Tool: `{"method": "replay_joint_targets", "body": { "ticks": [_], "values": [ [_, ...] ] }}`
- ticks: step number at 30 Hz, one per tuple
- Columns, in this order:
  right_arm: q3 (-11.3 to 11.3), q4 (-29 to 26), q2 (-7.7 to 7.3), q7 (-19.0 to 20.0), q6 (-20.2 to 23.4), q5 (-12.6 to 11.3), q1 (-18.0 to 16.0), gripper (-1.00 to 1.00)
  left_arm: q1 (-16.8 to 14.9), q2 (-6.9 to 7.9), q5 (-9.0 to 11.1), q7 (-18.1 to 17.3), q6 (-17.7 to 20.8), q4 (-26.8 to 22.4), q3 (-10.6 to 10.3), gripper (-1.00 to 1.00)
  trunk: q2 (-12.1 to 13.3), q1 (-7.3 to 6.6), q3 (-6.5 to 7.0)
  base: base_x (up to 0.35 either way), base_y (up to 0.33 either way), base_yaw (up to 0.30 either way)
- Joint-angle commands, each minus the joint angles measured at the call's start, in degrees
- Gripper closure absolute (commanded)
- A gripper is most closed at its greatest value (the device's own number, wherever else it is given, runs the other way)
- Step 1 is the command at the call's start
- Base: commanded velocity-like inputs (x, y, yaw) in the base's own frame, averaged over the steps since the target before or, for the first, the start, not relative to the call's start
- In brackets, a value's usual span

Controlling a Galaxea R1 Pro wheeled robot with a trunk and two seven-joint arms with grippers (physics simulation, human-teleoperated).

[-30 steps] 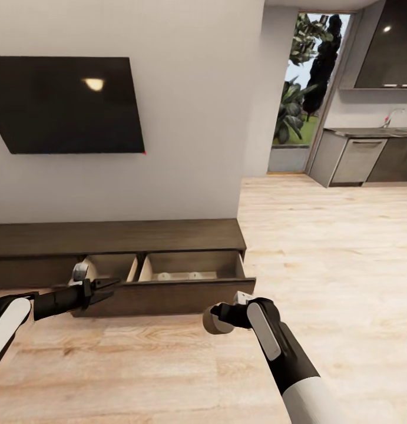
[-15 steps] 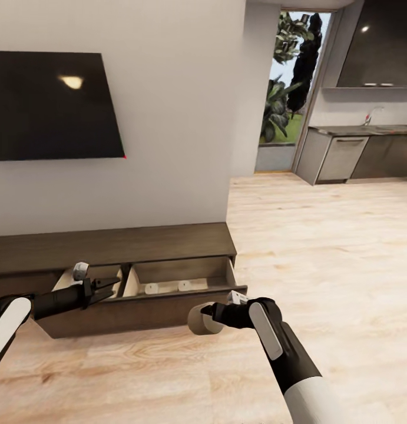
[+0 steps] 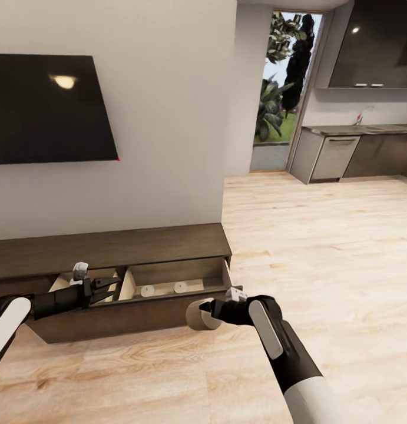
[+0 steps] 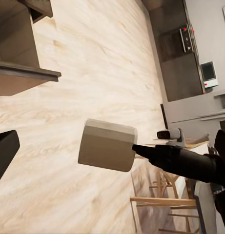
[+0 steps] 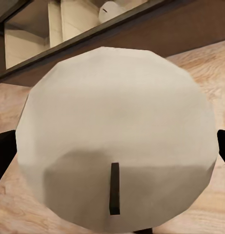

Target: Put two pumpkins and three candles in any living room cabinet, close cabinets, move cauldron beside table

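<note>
The low dark-brown cabinet [image 3: 109,247] runs along the wall with its wide drawer [image 3: 168,282] pulled open. Two candles [image 3: 147,290] [image 3: 180,287] stand in the drawer's right compartment. My right gripper [image 3: 202,313] hovers just in front of the drawer front, shut on a third tan candle [image 3: 195,315]. That candle [image 5: 117,131] shows wick-end on in the right wrist view, a finger [image 5: 2,151] at each side. The left wrist view sees the same candle [image 4: 107,145] from the side. My left gripper [image 3: 112,287] is open over the drawer's left compartment, holding nothing.
A black TV [image 3: 44,109] hangs above the cabinet. Light plank floor [image 3: 321,247] stretches right to the grey kitchen units [image 3: 338,156] and a glass door [image 3: 280,88] with plants. Wooden chair legs [image 4: 161,200] show in the left wrist view.
The camera has turned, sliding the cabinet and TV leftward in the view. My right gripper has carried the candle slightly left, closer to the drawer front. The left arm holds its place.
</note>
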Motion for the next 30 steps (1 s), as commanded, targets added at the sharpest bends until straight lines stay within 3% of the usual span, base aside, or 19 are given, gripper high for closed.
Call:
{"method": "replay_joint_targets", "body": {
  "ticks": [1, 9, 15, 30],
  "values": [
    [-0.01, -0.1, -0.04, -0.06, 0.0, -0.06, 0.0, 1.0, 0.0, -0.01, 0.0, -0.01, 0.0, 0.0, 0.0, -1.0, 0.0, 0.0, 0.0, 0.0, 0.0, 0.0],
    [0.06, -0.27, 0.04, -0.06, 0.0, -0.06, 0.0, 1.0, 0.0, 0.0, 0.0, -0.03, 0.0, 0.01, 0.09, -1.0, 0.0, 0.0, 0.0, 0.015, 0.0, 0.0],
    [0.15, -0.28, 0.27, -0.12, 0.0, -0.05, 0.0, 1.0, 0.0, 0.0, 0.0, -0.03, 0.0, -0.06, 0.1, -1.0, 0.0, 0.0, 0.0, 0.201, 0.039, 0.032],
    [0.16, -0.33, 0.51, -0.24, -0.24, 0.62, 0.0, 1.0, 0.0, 0.0, 0.21, -0.03, 0.0, -0.07, 0.1, -1.0, 0.0, 0.0, 0.0, 0.016, 0.003, 0.278]
  ]
}}
